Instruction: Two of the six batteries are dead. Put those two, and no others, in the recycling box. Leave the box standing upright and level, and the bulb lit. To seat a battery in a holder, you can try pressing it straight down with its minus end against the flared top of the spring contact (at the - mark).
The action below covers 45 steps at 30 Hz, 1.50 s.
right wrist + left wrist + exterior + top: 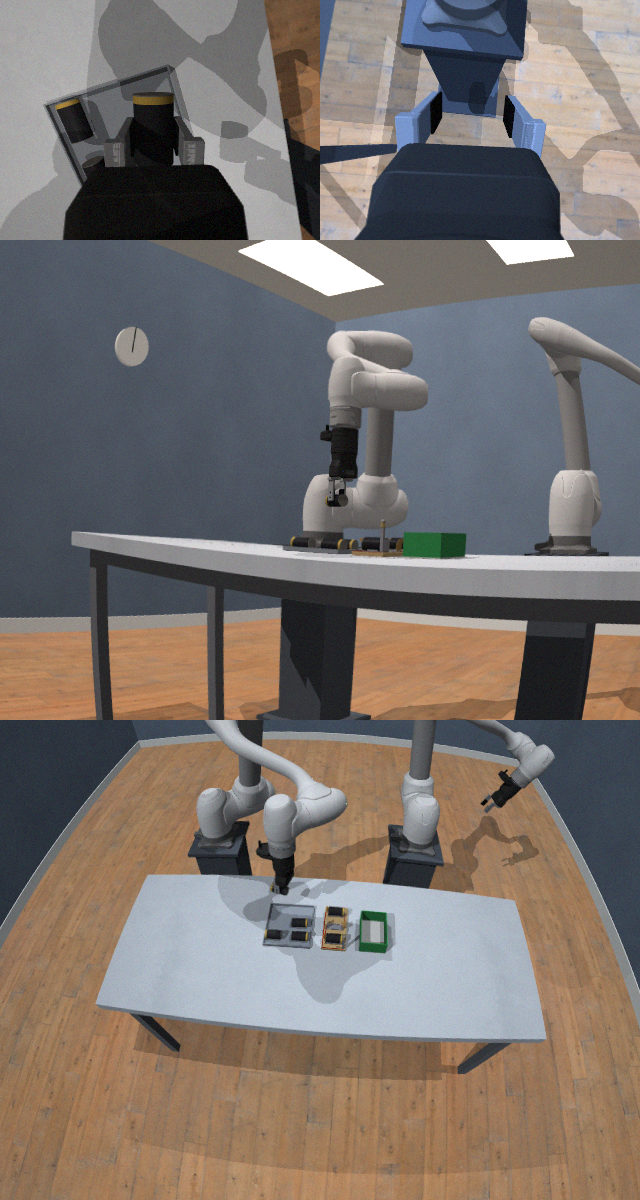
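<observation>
My right gripper [279, 889] [337, 497] [154, 128] is shut on a black battery [153, 112] with a yellow band, held level in the air near the table's back edge, behind the grey tray [281, 916] [110, 86]. Three batteries lie in the tray: one [299, 922], another [299, 935] and a third [272, 933]. The holder board [326, 921] bears one battery [336, 911] at the back and another [333, 938] in front. The bulb [383, 523] stands between; whether it is lit I cannot tell. The green box [373, 947] [434, 544] stands upright; no battery shows inside. My left gripper [486, 805] [473, 106] is open and empty, away from the table.
The tray, holder board and green box stand in a row on the white table [439, 968], with narrow gaps between them. The left arm's pedestal [413, 855] [465, 75] stands behind the table. The right arm's shadow falls across the tray.
</observation>
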Each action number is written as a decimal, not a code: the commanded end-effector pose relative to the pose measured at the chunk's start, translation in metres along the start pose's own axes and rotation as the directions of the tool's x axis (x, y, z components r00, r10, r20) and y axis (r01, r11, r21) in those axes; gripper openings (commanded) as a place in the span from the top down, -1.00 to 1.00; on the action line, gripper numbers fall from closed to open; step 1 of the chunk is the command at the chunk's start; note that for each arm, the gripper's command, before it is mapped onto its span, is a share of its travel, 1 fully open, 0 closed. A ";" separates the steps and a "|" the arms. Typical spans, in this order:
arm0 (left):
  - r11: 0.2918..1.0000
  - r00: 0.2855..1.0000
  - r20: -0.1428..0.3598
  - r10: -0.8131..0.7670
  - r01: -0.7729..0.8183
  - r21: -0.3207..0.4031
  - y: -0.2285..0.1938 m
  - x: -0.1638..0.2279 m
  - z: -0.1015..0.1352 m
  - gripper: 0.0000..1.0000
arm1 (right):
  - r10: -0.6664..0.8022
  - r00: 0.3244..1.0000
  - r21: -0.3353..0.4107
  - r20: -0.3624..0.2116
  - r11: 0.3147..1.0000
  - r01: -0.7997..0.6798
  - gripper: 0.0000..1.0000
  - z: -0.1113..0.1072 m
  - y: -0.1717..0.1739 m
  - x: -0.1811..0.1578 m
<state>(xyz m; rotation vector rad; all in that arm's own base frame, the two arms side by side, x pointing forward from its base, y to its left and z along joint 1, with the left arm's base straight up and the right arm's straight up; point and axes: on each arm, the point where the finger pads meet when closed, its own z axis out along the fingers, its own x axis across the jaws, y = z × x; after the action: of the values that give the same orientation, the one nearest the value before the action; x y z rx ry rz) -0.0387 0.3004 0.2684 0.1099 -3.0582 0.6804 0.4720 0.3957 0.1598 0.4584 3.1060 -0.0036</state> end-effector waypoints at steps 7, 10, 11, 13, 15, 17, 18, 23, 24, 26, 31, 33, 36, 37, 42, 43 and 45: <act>1.000 1.000 -0.001 0.000 0.000 -0.001 0.000 0.000 -0.001 -1.00 | -0.193 0.981 -0.004 -0.001 0.981 0.193 -0.15 -0.001 0.001 0.000; 1.000 1.000 -0.001 0.000 0.000 -0.001 0.000 0.000 -0.001 -1.00 | -0.228 0.974 -0.004 -0.001 0.974 0.228 -0.15 -0.001 0.001 0.000; 1.000 1.000 -0.001 0.000 0.000 -0.001 0.000 0.000 -0.001 -1.00 | -0.228 0.974 -0.004 -0.001 0.974 0.228 -0.15 -0.001 0.001 0.000; 1.000 1.000 -0.001 0.000 0.000 -0.001 0.000 0.000 -0.001 -1.00 | -0.238 0.971 -0.004 -0.001 0.971 0.238 -0.15 -0.001 0.001 0.000; 1.000 1.000 -0.001 0.000 0.000 -0.001 0.000 0.000 -0.001 -1.00 | -0.252 0.968 -0.004 0.000 0.968 0.252 -0.15 -0.001 0.001 0.000; 1.000 1.000 -0.001 0.000 0.000 -0.001 0.000 0.000 -0.001 -1.00 | -0.262 0.965 -0.004 0.000 0.965 0.262 -0.15 -0.001 0.001 0.000; 1.000 1.000 -0.001 0.000 0.000 -0.001 0.000 0.000 -0.001 -1.00 | -0.266 0.964 -0.004 0.000 0.964 0.266 -0.15 -0.001 0.001 0.000; 1.000 1.000 -0.001 0.000 0.000 -0.001 0.000 0.000 -0.001 -1.00 | -0.273 0.962 -0.004 0.000 0.962 0.273 -0.15 -0.001 0.001 0.000; 1.000 1.000 -0.001 0.000 0.000 -0.001 0.000 0.000 -0.001 -1.00 | -0.274 0.962 -0.004 0.000 0.962 0.274 -0.15 -0.001 0.001 0.000; 1.000 1.000 -0.001 0.000 0.000 -0.001 0.000 0.000 -0.001 -1.00 | -0.274 0.962 -0.004 0.000 0.962 0.274 -0.15 -0.001 0.001 0.000; 1.000 1.000 -0.001 0.000 0.000 -0.001 0.000 0.000 -0.001 -1.00 | -0.274 0.962 -0.004 0.000 0.962 0.274 -0.15 -0.001 0.001 0.000; 1.000 1.000 -0.001 0.000 0.000 -0.001 0.000 0.000 -0.001 -1.00 | -0.274 0.962 -0.004 0.000 0.962 0.274 -0.15 -0.001 0.001 0.000; 1.000 1.000 -0.001 0.000 0.000 -0.001 0.000 0.000 -0.001 -1.00 | -0.274 0.962 -0.004 0.000 0.962 0.274 -0.15 -0.001 0.007 0.000; 1.000 1.000 -0.001 0.000 0.000 -0.001 0.000 0.000 -0.001 -1.00 | -0.274 0.962 -0.004 0.000 0.962 0.274 -0.15 -0.001 0.012 0.000; 1.000 1.000 -0.001 0.000 0.000 -0.001 0.000 0.000 -0.001 -1.00 | -0.274 0.962 -0.005 0.000 0.962 0.274 -0.15 -0.002 0.064 0.001; 1.000 1.000 -0.001 0.000 0.000 -0.001 0.000 0.000 -0.001 -1.00 | -0.274 0.962 -0.005 0.000 0.962 0.274 -0.15 -0.002 0.079 0.001; 1.000 1.000 -0.001 0.000 0.000 -0.001 0.000 0.000 -0.001 -1.00 | -0.274 0.962 -0.005 0.000 0.962 0.274 -0.15 -0.002 0.094 0.002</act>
<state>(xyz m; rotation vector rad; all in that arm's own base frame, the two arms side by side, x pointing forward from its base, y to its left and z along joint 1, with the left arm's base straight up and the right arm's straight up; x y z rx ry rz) -0.0387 0.3004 0.2684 0.1099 -3.0582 0.6804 0.4918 0.4700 0.1600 0.0228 3.1406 0.0028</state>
